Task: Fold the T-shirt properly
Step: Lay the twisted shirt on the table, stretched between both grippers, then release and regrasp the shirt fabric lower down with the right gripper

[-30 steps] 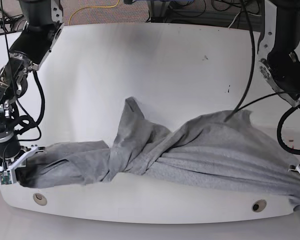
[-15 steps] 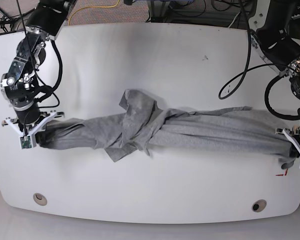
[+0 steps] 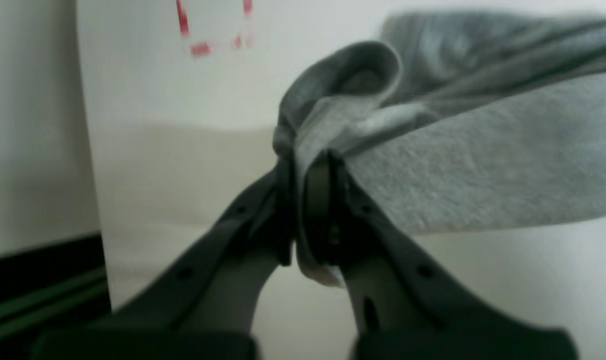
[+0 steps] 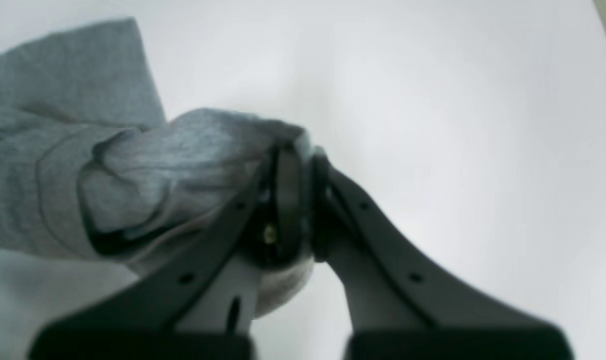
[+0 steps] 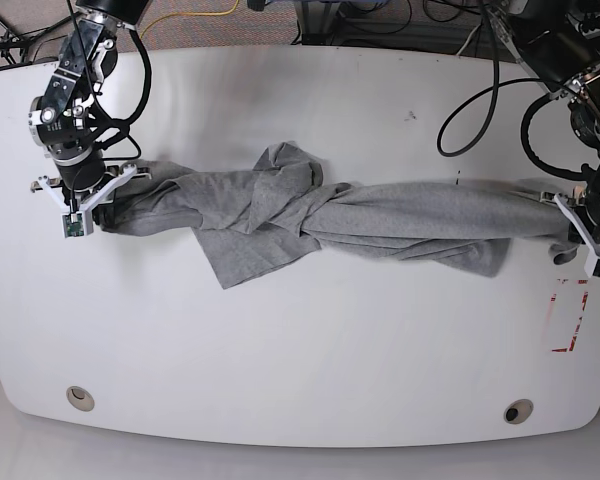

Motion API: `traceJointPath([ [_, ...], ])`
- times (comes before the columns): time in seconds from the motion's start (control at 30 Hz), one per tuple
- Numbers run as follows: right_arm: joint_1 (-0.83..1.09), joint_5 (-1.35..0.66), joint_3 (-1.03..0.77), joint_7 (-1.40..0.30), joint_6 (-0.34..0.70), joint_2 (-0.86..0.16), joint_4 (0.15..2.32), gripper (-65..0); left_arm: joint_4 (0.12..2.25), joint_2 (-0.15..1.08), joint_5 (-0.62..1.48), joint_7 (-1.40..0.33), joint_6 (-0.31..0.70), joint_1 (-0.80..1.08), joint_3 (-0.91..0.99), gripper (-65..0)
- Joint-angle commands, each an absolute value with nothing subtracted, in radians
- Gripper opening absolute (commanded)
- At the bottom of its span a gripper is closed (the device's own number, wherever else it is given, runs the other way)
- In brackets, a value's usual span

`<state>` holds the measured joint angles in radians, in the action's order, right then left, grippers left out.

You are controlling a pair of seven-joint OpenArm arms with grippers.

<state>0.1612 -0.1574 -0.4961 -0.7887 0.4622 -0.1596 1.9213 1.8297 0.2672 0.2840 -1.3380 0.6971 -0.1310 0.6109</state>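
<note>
The T-shirt [image 5: 380, 222] hangs as a twisted rope between both claws, long axis running claw to claw above the desk [image 5: 300, 380]. Left claw [image 3: 308, 200] and right claw [image 4: 295, 200] each stand clenched on one end, bunched cloth nearer the right claw

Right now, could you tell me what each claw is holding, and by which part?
Both hold the T-shirt: the left claw and the right claw each pinch a bunched edge at opposite ends.
</note>
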Motion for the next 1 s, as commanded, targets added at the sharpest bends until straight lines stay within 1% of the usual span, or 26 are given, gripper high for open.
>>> traceJointPath([
  [0.0,0.188,-0.163,-0.499,-0.759,0.458,-0.154,1.937,-64.5,1.845,0.289,0.28,-1.32,0.698,-0.104,0.636,-65.0],
  [0.23,0.248,-0.163,-0.498,-0.759,0.458,-0.119,1.926,-64.0,1.844,0.291,0.278,-1.32,0.698,-0.042,0.647,-65.0],
  [0.27,0.257,-0.163,-0.498,-0.76,0.456,-0.113,1.925,-63.3,1.844,0.291,0.278,-1.32,0.698,-0.03,0.647,-65.0],
  [0.33,0.268,-0.163,-0.498,-0.763,0.456,-0.107,1.923,-59.5,1.844,0.291,0.278,-1.32,0.698,-0.018,0.647,-65.0],
  [0.4,0.285,-0.163,-0.496,-0.763,0.455,-0.105,1.923,-52.0,1.842,0.291,0.275,-1.32,0.698,-0.008,0.647,-65.0],
  [0.5,0.315,-0.17,-0.493,-0.763,0.45,-0.097,1.923,-34.4,1.842,0.291,0.274,-1.32,0.698,0.012,0.645,-65.0],
  [0.53,0.323,-0.171,-0.495,-0.763,0.45,-0.09,1.922,-31.1,1.842,0.291,0.274,-1.32,0.698,0.016,0.645,-65.0],
  [0.63,0.338,-0.162,-0.499,-0.76,0.455,-0.061,1.922,-17.1,1.84,0.291,0.274,-1.32,0.698,0.022,0.644,-65.0],
  [0.7,0.341,-0.17,-0.499,-0.76,0.455,-0.058,1.925,-12.0,1.84,0.291,0.274,-1.32,0.698,0.022,0.642,-65.0],
  [0.73,0.343,-0.171,-0.499,-0.76,0.456,-0.051,1.931,-10.5,1.84,0.291,0.274,-1.32,0.698,0.022,0.642,-65.0],
  [0.77,0.346,-0.171,-0.499,-0.76,0.456,-0.048,1.934,-10.3,1.842,0.291,0.274,-1.32,0.698,0.022,0.642,-65.0],
  [0.87,0.357,-0.188,-0.499,-0.759,0.458,-0.038,1.974,-11.3,1.845,0.291,0.274,-1.32,0.698,0.022,0.642,-65.0],
  [0.97,0.348,-0.248,-0.49,-0.759,0.475,-0.039,1.992,-11.4,1.839,0.291,0.272,-1.32,0.698,0.019,0.642,-65.0],
])
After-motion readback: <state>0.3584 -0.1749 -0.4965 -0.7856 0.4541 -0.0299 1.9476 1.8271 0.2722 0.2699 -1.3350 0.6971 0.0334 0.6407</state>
